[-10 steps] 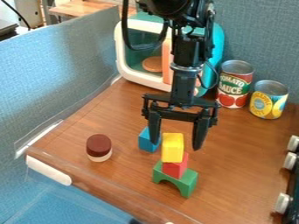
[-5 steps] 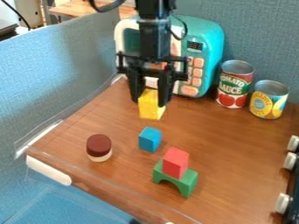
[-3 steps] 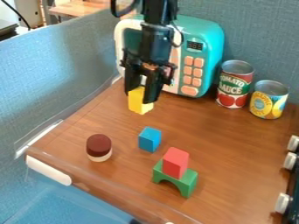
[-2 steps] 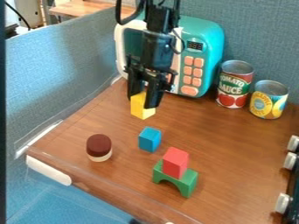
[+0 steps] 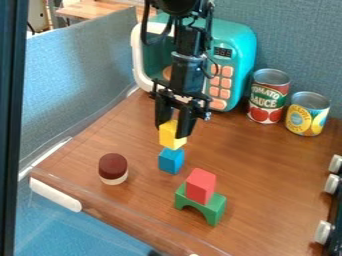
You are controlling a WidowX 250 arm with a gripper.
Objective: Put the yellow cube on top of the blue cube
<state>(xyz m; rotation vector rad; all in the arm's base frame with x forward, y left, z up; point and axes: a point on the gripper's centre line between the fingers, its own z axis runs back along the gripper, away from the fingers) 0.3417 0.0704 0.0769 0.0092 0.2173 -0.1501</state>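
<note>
One yellow cube (image 5: 171, 138), in the grip of the claw (image 5: 172, 131), at 12 o'clock of the blue cube (image 5: 172, 161) on the desk (image 5: 267, 170); cannot tell whether touching. Red block (image 5: 201, 186) at 5 o'clock. Apparent step: placement. Next: centre, seat squarely, release.

Blue-grey fabric panels (image 5: 80, 80) wall in the wooden tabletop (image 5: 267, 175).

The arm (image 5: 186, 80) is black, with a grey collar (image 5: 189, 57) and a looping black cable (image 5: 145, 27). Its black hand (image 5: 172, 130) has two long, flat fingers (image 5: 162, 111).
</note>
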